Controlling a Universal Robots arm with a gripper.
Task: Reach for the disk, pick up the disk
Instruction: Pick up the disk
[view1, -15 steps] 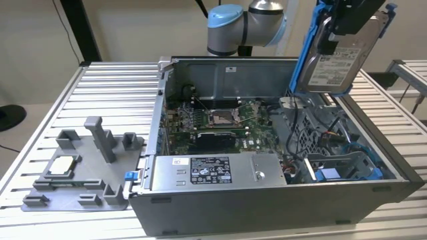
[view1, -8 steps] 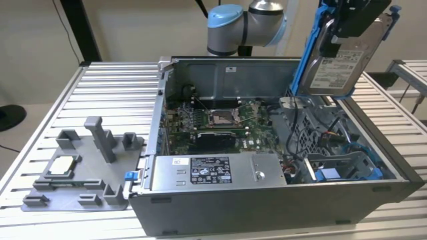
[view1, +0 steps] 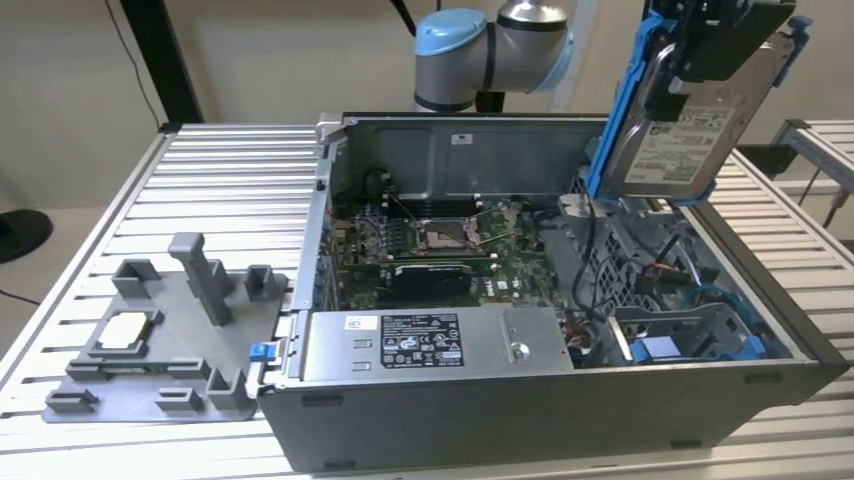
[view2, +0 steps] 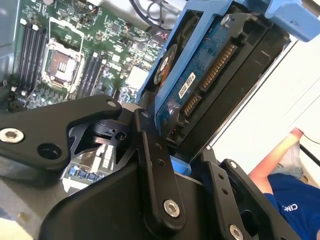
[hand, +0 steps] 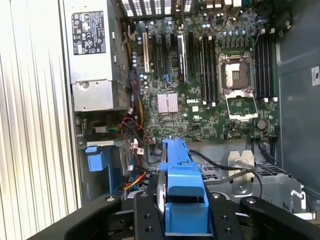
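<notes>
The disk (view1: 683, 140) is a silver-grey drive with a white label in a bright blue carrier. It hangs tilted in the air above the open computer case (view1: 534, 400), at the exterior view's upper right. My gripper (view1: 727, 45) is shut on its upper end. In the second wrist view the disk (view2: 200, 85) shows its blue circuit-board side and connector, clamped between my black fingers (view2: 150, 165). In the first wrist view the blue carrier (hand: 181, 185) sits between the fingers, above the motherboard (hand: 200, 80).
Inside the case lie the motherboard (view1: 427, 250), a grey power supply (view1: 427, 345) and blue drive bays (view1: 694, 340). A grey fixture (view1: 160, 340) holding a small chip stands on the slatted table at the exterior view's left. A person's arm (view2: 280, 160) shows beside the table.
</notes>
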